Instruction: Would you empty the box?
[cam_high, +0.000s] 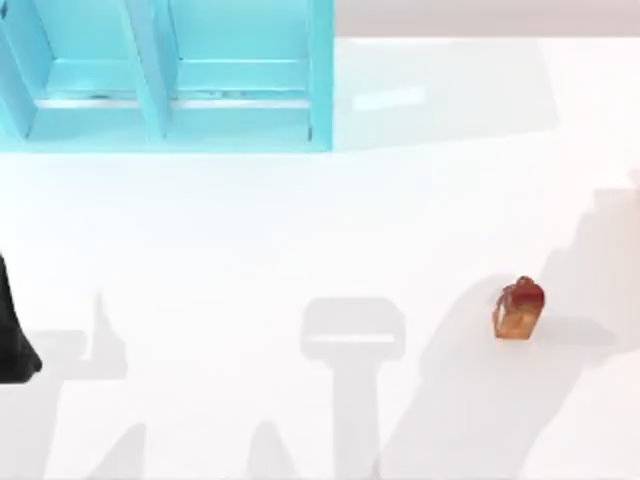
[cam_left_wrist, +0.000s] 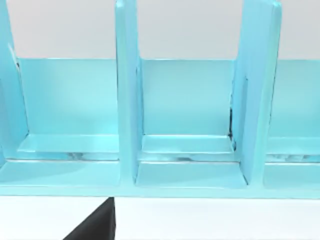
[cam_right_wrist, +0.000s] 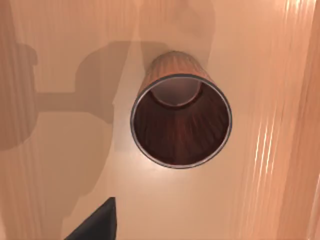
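Note:
In the right wrist view I look down into a brown wooden cup (cam_right_wrist: 180, 120) that stands upright with nothing inside it. It rests on a wood-coloured floor with wood-coloured sides rising around it, which looks like the inside of the box (cam_right_wrist: 295, 130). A dark part of my right gripper (cam_right_wrist: 95, 222) hangs above that floor, apart from the cup. A small orange item with a red top (cam_high: 519, 308) stands on the white table at the right. My left arm (cam_high: 12, 340) is parked at the table's left edge.
A cyan rack (cam_high: 170, 80) with upright dividers stands at the back left of the table. The left wrist view faces its compartments (cam_left_wrist: 185, 150), with a dark part of my left gripper (cam_left_wrist: 95, 225) in front. White tabletop (cam_high: 300, 230) spreads across the middle.

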